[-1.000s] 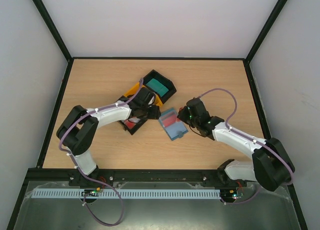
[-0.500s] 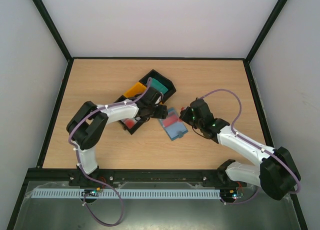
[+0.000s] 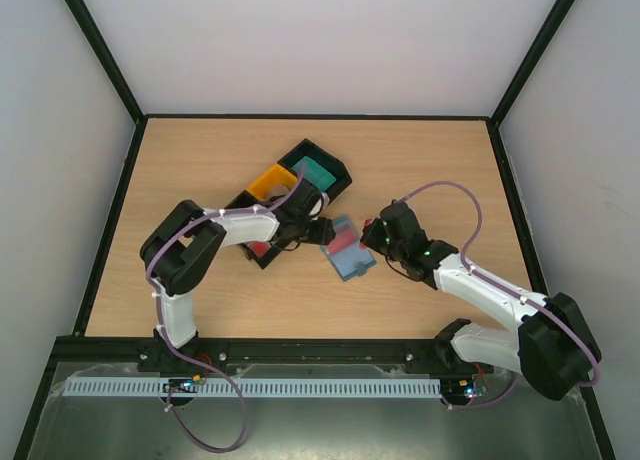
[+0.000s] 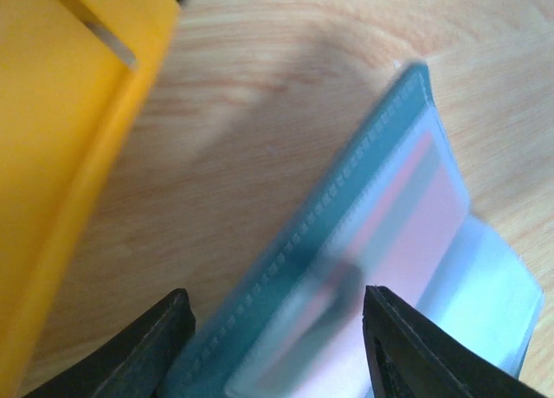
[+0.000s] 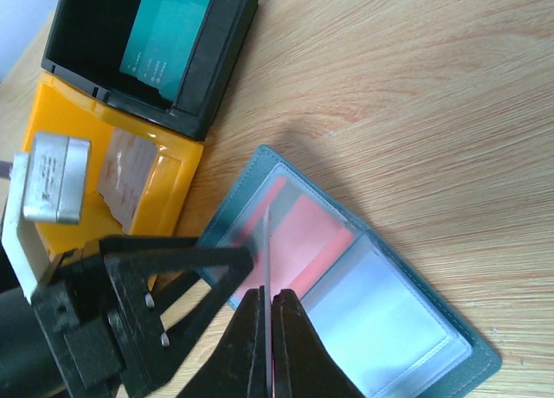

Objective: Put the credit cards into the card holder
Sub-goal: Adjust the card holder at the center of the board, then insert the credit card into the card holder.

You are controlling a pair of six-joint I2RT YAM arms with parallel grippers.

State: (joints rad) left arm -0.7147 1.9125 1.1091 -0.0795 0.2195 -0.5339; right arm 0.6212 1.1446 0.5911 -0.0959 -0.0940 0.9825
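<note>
Over the last second the left gripper (image 3: 318, 229) had moved from above the trays toward the right, arriving at the left edge of the slate-blue folding leather card holder (image 3: 350, 260). The right arm had shifted only slightly and remained at the holder's right side. The holder itself lay where it had been, opened flat on the wooden table (image 3: 420, 160), just beside the yellow plastic tray (image 4: 52, 156).

The left gripper's fingers stood spread, one on either side of the holder's near flap. Whether they pressed on it could not be determined.

The right gripper (image 5: 268, 296) was pressed together on a thin red plastic credit card (image 5: 267, 242), seen edge-on, with its far end at the mouth of the holder's left clear pocket. A pink card (image 5: 303, 234) already sat in that pocket.

Judgement: the left arm's arrival suggested it was there to steady the holder while the held card was inserted. Insertion appeared not yet begun.

The black plastic tray (image 5: 216, 43) contained a teal card stack (image 5: 164, 35), not involved.
</note>
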